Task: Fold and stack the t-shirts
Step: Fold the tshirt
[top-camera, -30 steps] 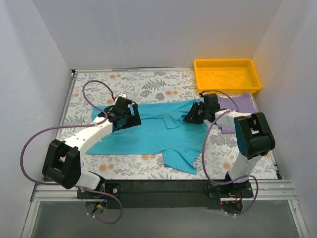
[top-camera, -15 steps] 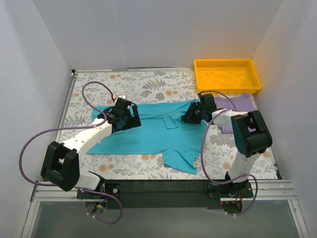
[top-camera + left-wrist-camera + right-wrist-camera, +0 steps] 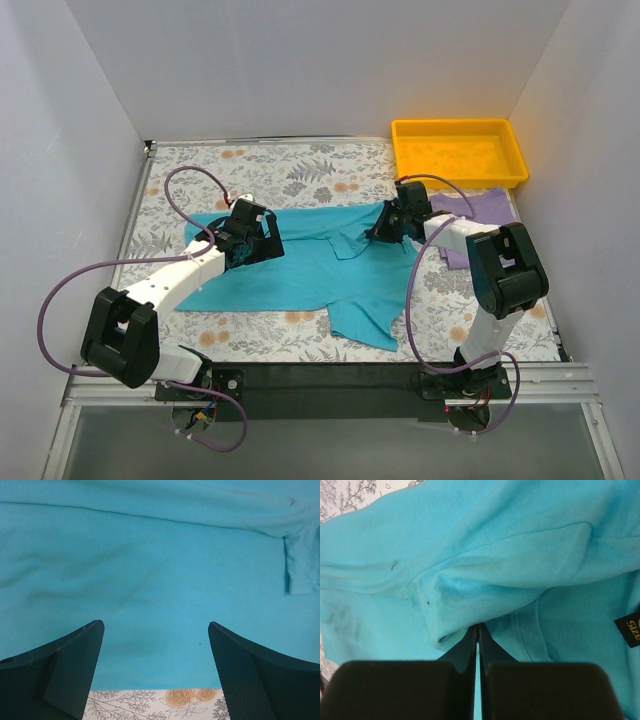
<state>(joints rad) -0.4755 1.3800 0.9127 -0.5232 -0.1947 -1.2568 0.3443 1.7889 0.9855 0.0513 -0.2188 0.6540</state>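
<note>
**Item: teal t-shirt (image 3: 300, 270).** Lay spread across the middle of the worktop (image 3: 300, 170), mostly flat, with one sleeve trailing toward the near edge. Only partly folded.

**Item: lavender t-shirt (image 3: 480, 208).** Lay at the right, just in front of the tray (image 3: 460, 183) and partly hidden by the right arm. Already folded.

**Item: left end effector (image 3: 156, 630).** Fingers stood wide apart over the left part of the teal t-shirt, near its edge, gripping nothing.

**Item: right end effector (image 3: 477, 627).** Fingers were pressed together on a puckered ridge of teal cloth near the collar, close to the size label (image 3: 630, 627).

**Hazards noted.**
- The pinch looked shallow, so the fold could slip free on lifting.
- The pinch may have caught only the top layer, so the shirt could part rather than fold cleanly.
- With one side held and the left not gripping, a pull would likely drag or skew the whole shirt.
- The right arm's cable hung above the lavender t-shirt and could snag it.
</note>
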